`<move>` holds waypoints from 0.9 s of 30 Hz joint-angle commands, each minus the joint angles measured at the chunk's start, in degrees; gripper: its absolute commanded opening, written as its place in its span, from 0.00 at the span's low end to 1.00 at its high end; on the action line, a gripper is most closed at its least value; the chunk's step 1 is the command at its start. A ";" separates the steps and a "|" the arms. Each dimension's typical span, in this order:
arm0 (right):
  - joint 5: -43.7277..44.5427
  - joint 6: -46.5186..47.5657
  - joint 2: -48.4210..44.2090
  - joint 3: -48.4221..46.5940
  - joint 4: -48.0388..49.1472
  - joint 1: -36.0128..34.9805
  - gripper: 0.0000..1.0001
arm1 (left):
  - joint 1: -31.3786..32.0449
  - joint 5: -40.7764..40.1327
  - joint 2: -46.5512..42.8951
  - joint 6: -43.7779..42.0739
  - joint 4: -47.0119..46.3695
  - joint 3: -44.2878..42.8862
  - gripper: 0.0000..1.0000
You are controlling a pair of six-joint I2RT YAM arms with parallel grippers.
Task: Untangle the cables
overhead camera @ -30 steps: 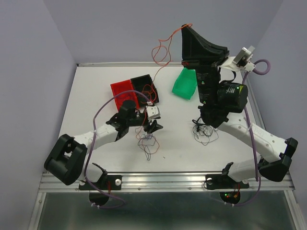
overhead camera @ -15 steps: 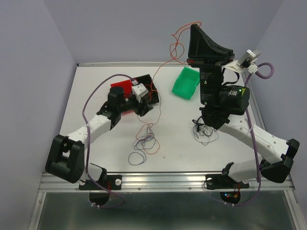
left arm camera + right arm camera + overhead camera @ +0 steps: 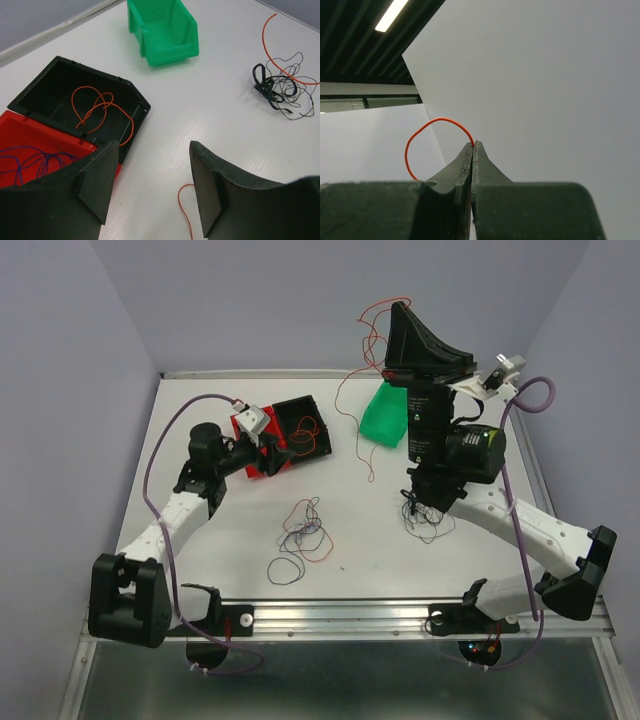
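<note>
My right gripper (image 3: 398, 310) is raised high over the back of the table, shut on a thin red cable (image 3: 362, 430) that hangs down to the table; its loop shows in the right wrist view (image 3: 427, 131) at the closed tips (image 3: 474, 146). A loose tangle of red, blue and black cables (image 3: 305, 532) lies mid-table, with a blue loop (image 3: 286, 571) in front of it. A black tangle (image 3: 425, 515) lies by the right arm, also in the left wrist view (image 3: 280, 90). My left gripper (image 3: 277, 451) is open and empty (image 3: 152, 185) beside the bins.
A black bin (image 3: 320, 440) holds an orange cable (image 3: 100, 112). A red bin (image 3: 245, 427) beside it holds blue cables (image 3: 35, 162). A green bin (image 3: 385, 415) stands at the back, also in the left wrist view (image 3: 162, 30). Purple walls enclose the table.
My left gripper moved from the middle tangle back and left to the bins, and an orange cable now lies in the black bin. The red cable now hangs free from my right gripper.
</note>
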State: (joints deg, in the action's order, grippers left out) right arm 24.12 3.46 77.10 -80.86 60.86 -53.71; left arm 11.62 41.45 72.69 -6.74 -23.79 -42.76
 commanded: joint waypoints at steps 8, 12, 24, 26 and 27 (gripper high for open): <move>-0.12 -3.01 11.48 -5.18 3.12 4.48 0.01 | 0.07 -6.18 -13.27 -0.90 -7.41 5.23 0.72; -2.41 -7.85 16.49 -8.43 3.12 6.95 0.01 | -0.02 -11.03 -15.64 -1.25 -7.41 6.11 0.72; -3.82 -14.27 39.25 -27.67 3.12 12.32 0.01 | -0.28 -17.90 -13.81 -2.31 -6.62 5.85 0.75; -3.38 -15.06 43.82 -32.50 3.04 12.67 0.01 | -0.19 -18.60 -12.75 -2.57 -5.83 4.88 0.74; -3.12 -15.41 44.88 -33.74 2.77 12.93 0.01 | -0.28 -19.30 -12.22 -2.40 -5.65 4.62 0.74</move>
State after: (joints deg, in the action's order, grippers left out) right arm 20.56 -9.91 118.39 -108.03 61.95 -41.41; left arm 11.53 24.53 59.00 -8.23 -28.05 -36.29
